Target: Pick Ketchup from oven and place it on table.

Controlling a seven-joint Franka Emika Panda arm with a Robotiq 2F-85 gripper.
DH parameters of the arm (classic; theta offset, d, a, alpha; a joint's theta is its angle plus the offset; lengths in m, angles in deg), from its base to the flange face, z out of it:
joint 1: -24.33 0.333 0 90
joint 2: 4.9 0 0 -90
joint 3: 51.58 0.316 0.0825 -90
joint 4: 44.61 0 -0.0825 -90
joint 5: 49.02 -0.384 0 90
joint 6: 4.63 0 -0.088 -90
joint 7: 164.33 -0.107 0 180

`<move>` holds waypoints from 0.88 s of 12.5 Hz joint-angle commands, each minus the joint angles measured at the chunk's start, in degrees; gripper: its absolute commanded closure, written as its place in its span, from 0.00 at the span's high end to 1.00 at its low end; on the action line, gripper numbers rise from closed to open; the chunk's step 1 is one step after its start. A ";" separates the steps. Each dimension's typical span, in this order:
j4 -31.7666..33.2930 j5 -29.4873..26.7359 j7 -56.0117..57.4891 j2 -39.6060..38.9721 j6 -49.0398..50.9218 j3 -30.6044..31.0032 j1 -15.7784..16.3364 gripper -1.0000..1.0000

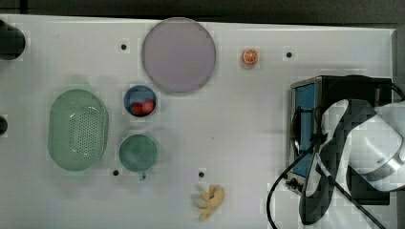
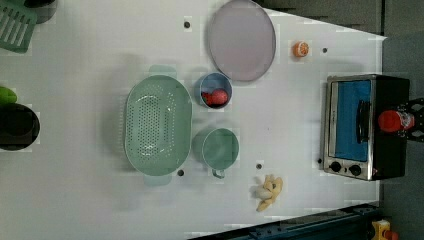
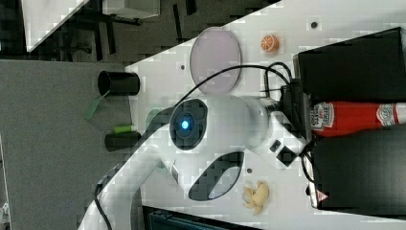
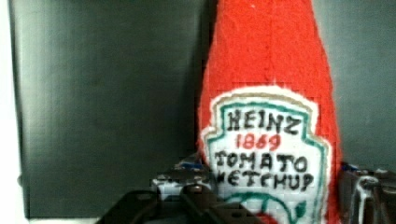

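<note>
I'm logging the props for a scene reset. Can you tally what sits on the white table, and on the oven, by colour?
Green: 2, colander and cup
Blue: 1, bowl holding red balls
Purple: 1, plate
Orange: 1, orange slice
Yellow: 1, banana
Red: 1, Ketchup lying on the oven
Black and silver: 1, the oven
Total: 8

Probably lab: holed white table [image 1: 239, 143], robot arm [image 3: 215, 134]

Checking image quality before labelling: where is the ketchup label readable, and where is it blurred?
Wrist view: the Ketchup label reads clearly, edges slightly fuzzy. Right view: label soft, lettering illegible. Left view: bottle a red blob on the oven, no text.
</note>
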 commanded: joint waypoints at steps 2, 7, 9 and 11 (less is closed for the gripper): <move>-11.39 0.53 0.04 6.73 9.29 -0.43 2.97 0.62; -16.47 5.69 0.03 14.69 26.44 6.71 11.67 0.62; -16.34 5.69 -0.03 15.41 27.19 12.16 13.49 0.62; -15.84 5.69 -0.40 15.31 27.17 16.08 14.14 0.62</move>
